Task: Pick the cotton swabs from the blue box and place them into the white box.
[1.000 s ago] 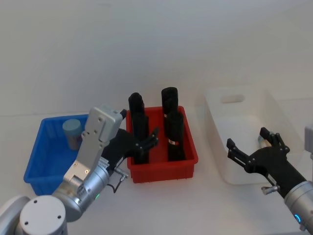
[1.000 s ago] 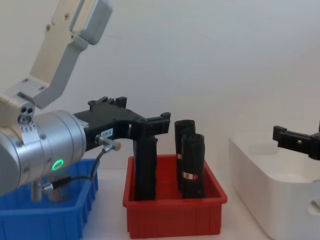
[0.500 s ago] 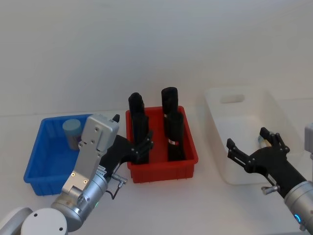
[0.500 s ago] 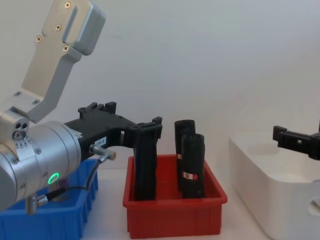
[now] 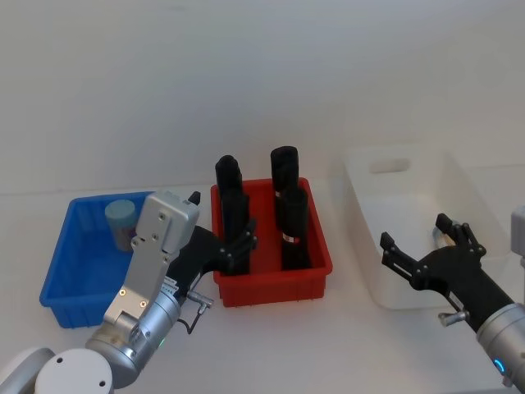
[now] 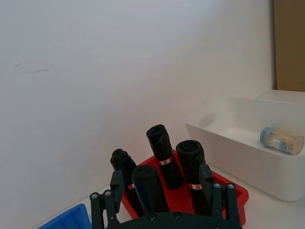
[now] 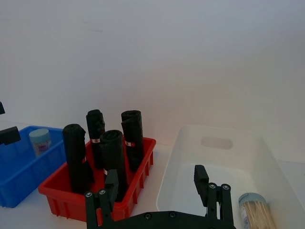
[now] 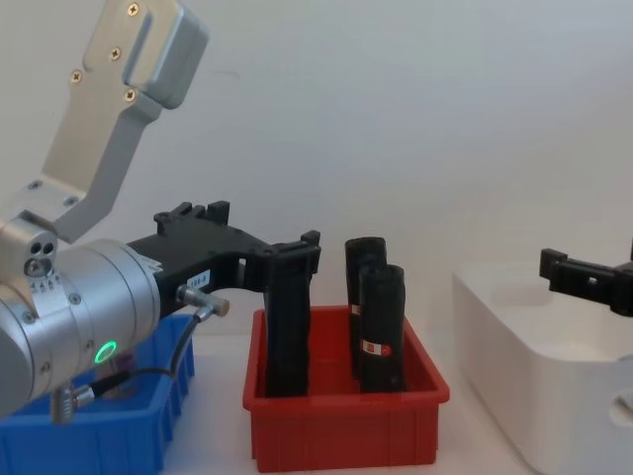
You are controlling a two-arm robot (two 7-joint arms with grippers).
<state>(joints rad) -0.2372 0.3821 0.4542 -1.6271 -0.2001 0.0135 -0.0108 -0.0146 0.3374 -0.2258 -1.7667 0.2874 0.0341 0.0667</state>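
Observation:
One jar of cotton swabs (image 5: 121, 223) with a pale blue lid stands upright at the back of the blue box (image 5: 59, 261). My left gripper (image 5: 221, 220) hovers open and empty over the border between the blue box and the red bin, to the right of that jar. A second jar of cotton swabs (image 7: 252, 206) lies on its side inside the white box (image 5: 392, 167), which the left wrist view also shows as the jar (image 6: 282, 141) in the white box (image 6: 228, 151). My right gripper (image 5: 417, 232) is open and empty above the near part of the white box.
Between the two boxes sits a red bin (image 5: 275, 285) holding several tall black cylinders (image 5: 285, 168) with red-white labels, close to my left fingers (image 8: 309, 242). Bare white table lies in front of all three containers, and a white wall rises behind them.
My left gripper has shifted only slightly, then held still. The right arm and both jars have not moved.

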